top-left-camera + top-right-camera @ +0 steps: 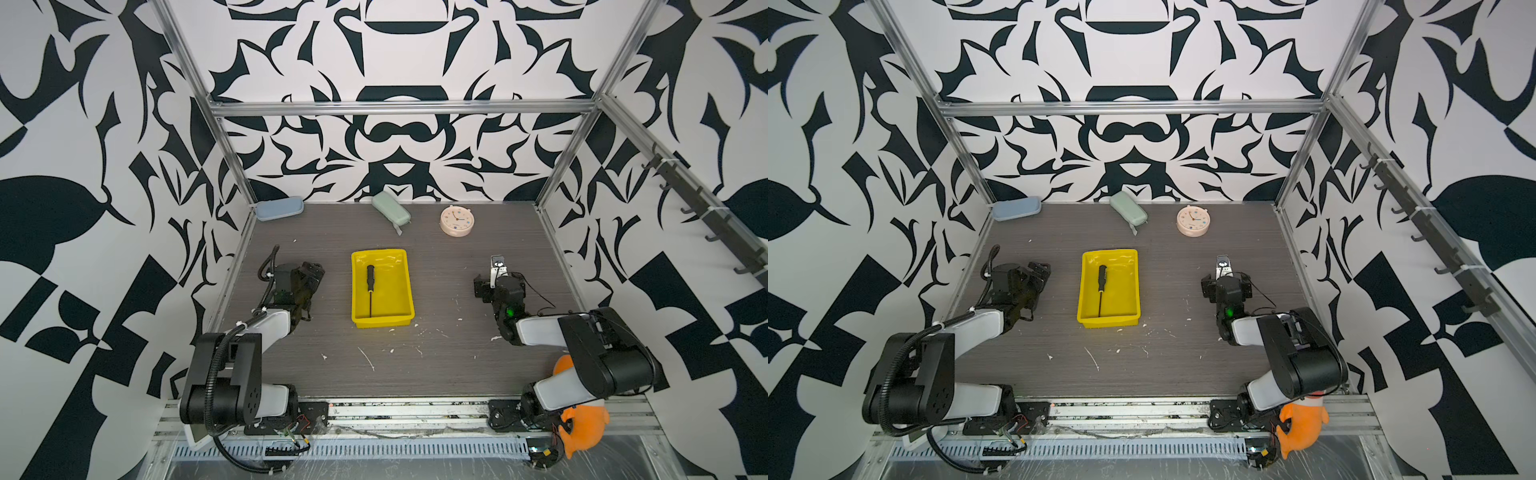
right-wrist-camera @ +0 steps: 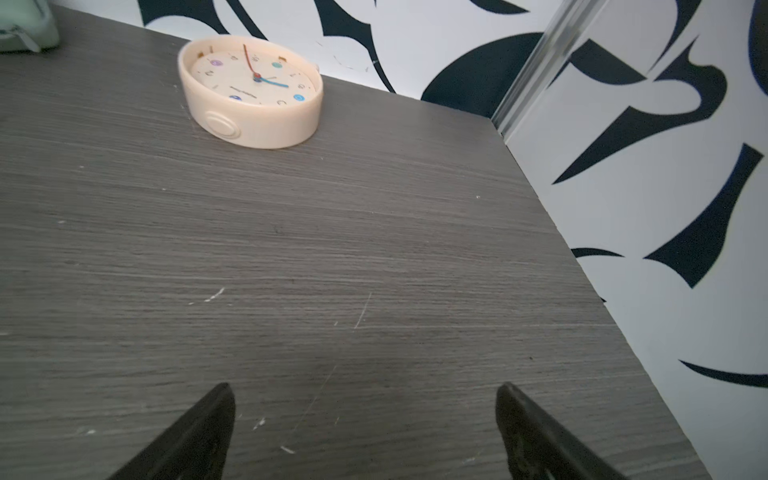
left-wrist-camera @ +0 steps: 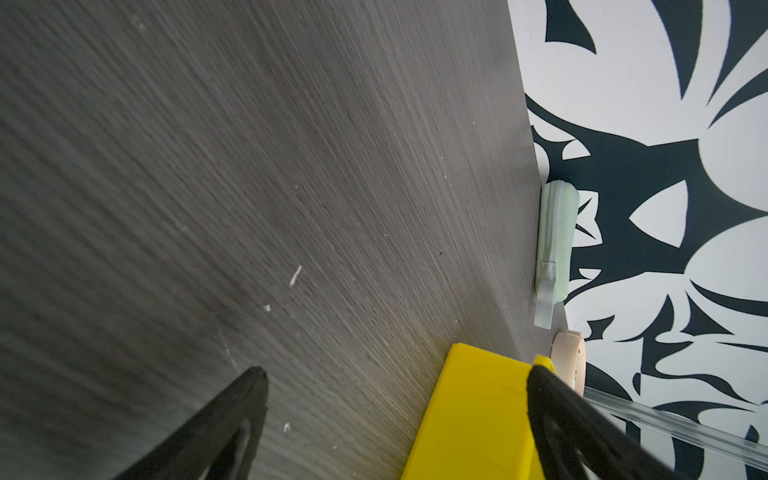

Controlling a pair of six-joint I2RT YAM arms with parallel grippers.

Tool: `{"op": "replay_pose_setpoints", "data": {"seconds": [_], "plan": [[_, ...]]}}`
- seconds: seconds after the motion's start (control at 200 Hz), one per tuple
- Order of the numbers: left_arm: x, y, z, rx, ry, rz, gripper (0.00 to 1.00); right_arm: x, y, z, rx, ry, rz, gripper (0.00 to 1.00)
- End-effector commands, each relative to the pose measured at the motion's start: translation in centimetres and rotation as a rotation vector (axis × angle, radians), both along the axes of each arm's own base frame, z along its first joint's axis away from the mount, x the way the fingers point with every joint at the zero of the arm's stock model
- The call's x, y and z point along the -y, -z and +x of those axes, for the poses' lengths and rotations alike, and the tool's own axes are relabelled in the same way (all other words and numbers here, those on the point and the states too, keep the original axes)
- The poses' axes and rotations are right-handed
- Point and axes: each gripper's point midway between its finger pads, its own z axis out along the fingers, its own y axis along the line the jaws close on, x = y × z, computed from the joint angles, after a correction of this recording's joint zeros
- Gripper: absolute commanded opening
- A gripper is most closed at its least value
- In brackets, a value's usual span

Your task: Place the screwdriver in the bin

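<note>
The screwdriver [image 1: 370, 291] [image 1: 1101, 291], black-handled with a thin dark shaft, lies lengthwise inside the yellow bin [image 1: 382, 321] [image 1: 1108, 321] at the table's middle, handle toward the back wall. My left gripper [image 1: 313, 270] [image 1: 1040, 270] [image 3: 397, 370] rests left of the bin, apart from it. It is open with nothing between its fingers, and the bin's outer wall [image 3: 478, 407] shows by one finger. My right gripper [image 1: 497, 282] [image 1: 1225, 282] [image 2: 363, 386] stands well to the right of the bin, open and empty over bare table.
A blue case [image 1: 278, 208] sits in the back left corner. A green case [image 1: 390, 210] [image 3: 557, 237] and a beige clock [image 1: 457, 220] [image 2: 251, 93] lie along the back wall. An orange object [image 1: 582, 419] hangs by the right arm's base. Patterned walls enclose three sides.
</note>
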Motion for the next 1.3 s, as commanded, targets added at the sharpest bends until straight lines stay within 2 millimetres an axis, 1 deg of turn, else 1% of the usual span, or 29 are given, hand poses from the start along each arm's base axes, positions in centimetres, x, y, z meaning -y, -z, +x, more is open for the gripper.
{"op": "replay_pose_setpoints", "data": {"seconds": [0.0,0.02,0.05,0.1,0.135,0.155,0.19,0.205,0.21,0.22,0.235,0.29,0.385,0.44,0.48,0.58,0.6,0.61,0.625,0.66,0.7,0.785,0.855,0.91,0.995,1.135,1.225,1.295], "plan": [[-0.3,-0.2,0.4,0.001,-0.013,0.003,1.00,1.4,-1.4,0.5,0.112,0.074,0.090,1.00],[-0.4,-0.1,0.4,-0.001,-0.016,0.004,1.00,1.6,-1.2,0.3,0.124,0.075,0.081,0.99],[-0.3,-0.1,0.4,0.000,-0.018,0.000,1.00,1.8,-1.6,0.1,0.161,0.083,0.072,0.99],[-0.2,-0.2,0.5,0.001,-0.016,-0.009,1.00,1.7,-1.4,-0.4,0.154,0.072,0.080,0.97],[-0.1,-0.1,0.5,-0.002,-0.012,-0.017,1.00,1.5,-1.4,-0.6,0.155,0.061,0.085,0.93],[0.0,-0.2,0.6,-0.002,-0.009,-0.022,0.99,1.3,-1.5,-0.6,0.161,0.049,0.085,0.88],[0.2,-0.2,0.6,-0.005,-0.006,-0.031,1.00,0.9,-1.5,-0.4,0.162,0.017,0.087,0.87],[0.2,-0.2,0.6,-0.007,-0.004,-0.035,1.00,0.7,-1.4,-0.3,0.158,0.005,0.085,0.87],[0.2,-0.2,0.7,-0.005,-0.004,-0.034,1.00,0.5,-1.4,-0.3,0.158,-0.005,0.087,0.89],[0.3,-0.1,0.6,-0.008,-0.002,-0.036,1.00,0.2,-1.4,-0.2,0.155,-0.022,0.089,0.96],[0.2,-0.1,0.6,-0.011,-0.004,-0.037,1.00,-0.3,-1.4,0.0,0.147,-0.051,0.085,0.99],[0.0,0.2,0.4,-0.036,-0.022,-0.034,1.00,-2.5,-0.8,0.4,0.087,-0.184,0.079,0.99],[-0.9,-0.1,0.1,-0.062,-0.057,0.001,0.99,-2.5,-0.8,0.5,0.093,-0.183,0.082,0.99],[-1.0,-0.9,0.5,-0.038,-0.045,0.031,0.99,-2.4,-0.8,0.6,0.088,-0.175,0.084,1.00],[-1.0,-1.8,0.8,-0.005,-0.016,0.068,0.99,-2.3,-0.7,0.5,0.080,-0.172,0.082,0.99],[-0.4,-5.5,1.7,0.119,0.109,0.200,0.99,-2.2,-0.9,0.5,0.094,-0.163,0.083,1.00],[-0.4,-5.9,1.6,0.123,0.135,0.234,0.99,-2.2,-0.9,0.4,0.095,-0.162,0.084,1.00],[-0.4,-6.9,1.6,0.149,0.141,0.255,0.99,-2.1,-0.9,0.4,0.097,-0.160,0.085,1.00],[-0.5,-7.7,1.5,0.166,0.148,0.282,0.99,-2.1,-0.9,0.3,0.096,-0.161,0.084,0.99],[-1.0,-8.4,1.2,0.172,0.150,0.338,0.99,-2.1,-0.9,0.3,0.096,-0.162,0.085,0.99],[-1.9,-9.0,0.7,0.166,0.120,0.393,0.99,-2.2,-0.8,0.4,0.092,-0.163,0.084,0.99],[-4.8,-9.7,-0.6,0.122,0.026,0.532,0.99,-2.1,-0.9,0.5,0.093,-0.161,0.083,1.00],[-6.3,-10.3,-1.8,0.083,-0.001,0.635,0.99,-2.1,-0.8,0.4,0.092,-0.161,0.084,1.00],[-7.1,-10.8,-2.6,0.075,-0.025,0.682,0.99,-2.1,-0.8,0.4,0.092,-0.160,0.083,1.00],[-7.4,-11.1,-3.2,0.101,-0.043,0.699,0.99,-2.1,-0.8,0.4,0.093,-0.160,0.083,0.99],[-6.8,-10.7,-3.7,0.168,-0.032,0.683,0.99,-2.1,-0.8,0.4,0.093,-0.160,0.083,1.00],[-6.9,-11.0,-4.0,0.199,-0.040,0.685,0.99,-2.1,-0.9,0.4,0.096,-0.157,0.084,1.00],[-7.1,-11.3,-4.1,0.224,-0.048,0.721,0.99,-2.1,-0.9,0.4,0.095,-0.158,0.084,0.99]]}}
